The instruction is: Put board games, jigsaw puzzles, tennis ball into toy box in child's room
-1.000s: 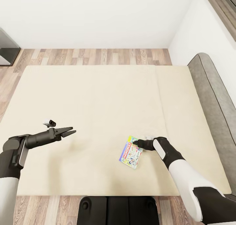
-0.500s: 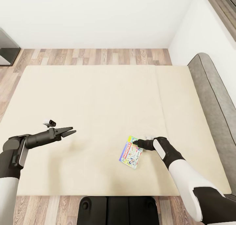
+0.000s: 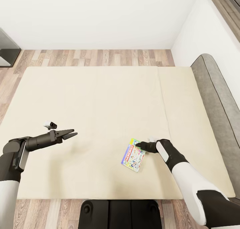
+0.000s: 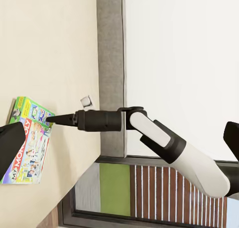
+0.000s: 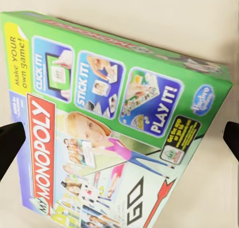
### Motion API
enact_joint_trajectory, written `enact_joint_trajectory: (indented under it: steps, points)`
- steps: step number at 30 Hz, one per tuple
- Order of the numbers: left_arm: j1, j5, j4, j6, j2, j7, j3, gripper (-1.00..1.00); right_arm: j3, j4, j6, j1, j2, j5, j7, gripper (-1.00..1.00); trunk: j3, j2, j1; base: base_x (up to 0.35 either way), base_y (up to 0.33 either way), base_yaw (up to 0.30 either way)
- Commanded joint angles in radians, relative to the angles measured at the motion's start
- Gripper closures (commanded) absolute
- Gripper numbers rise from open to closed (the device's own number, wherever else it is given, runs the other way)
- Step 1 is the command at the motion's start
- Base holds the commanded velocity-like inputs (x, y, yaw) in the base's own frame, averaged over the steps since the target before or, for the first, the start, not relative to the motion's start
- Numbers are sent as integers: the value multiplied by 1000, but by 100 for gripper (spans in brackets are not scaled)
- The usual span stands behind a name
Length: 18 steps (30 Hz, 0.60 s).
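Head view, board game: the green-and-white board game (image 3: 133,154) lies flat on the beige mattress of the bed (image 3: 100,98), towards the near right part, well in from every edge.
Head view, right gripper: the right gripper (image 3: 138,145) sits at the far end of the box, low over it; from here I cannot tell how its jaws stand.
Head view, left gripper: the left gripper (image 3: 71,133) hovers over bare mattress well apart from the box, jaws slightly parted and holding nothing.
Head view, room: open mattress lies all round the box; the grey headboard (image 3: 216,98) is off to the right, the wood floor (image 3: 100,57) beyond the far edge.
Left wrist view, risk: the right fingers reach the box's top corner (image 4: 30,138) as one dark point, so a grab there may catch only a corner and let the box pivot or slip.
Right wrist view, jaws: the two fingertips (image 5: 10,143) stand wide apart, one at each side of the frame, with the box (image 5: 114,123) between them and not pinched.
Right wrist view, risk: the box is thin and flat on soft bedding; closing across its broad face could push it down or skid it instead of gripping.
Right wrist view, edges: the box's far edge shows bare mattress past it, giving space to slide a finger under.
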Motion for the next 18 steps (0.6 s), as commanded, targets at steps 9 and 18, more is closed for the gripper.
enact_joint_trajectory:
  steps: [9,18]
  points:
    - [0,-1,0,11,0,-4,-1,-100,-2,-1,4,-1,-10,3,1,-100,-2,-2,1,0,0,0]
    - [0,-1,0,11,-1,-4,-1,-100,-1,0,4,-1,-12,3,1,-100,-10,-2,1,0,0,0]
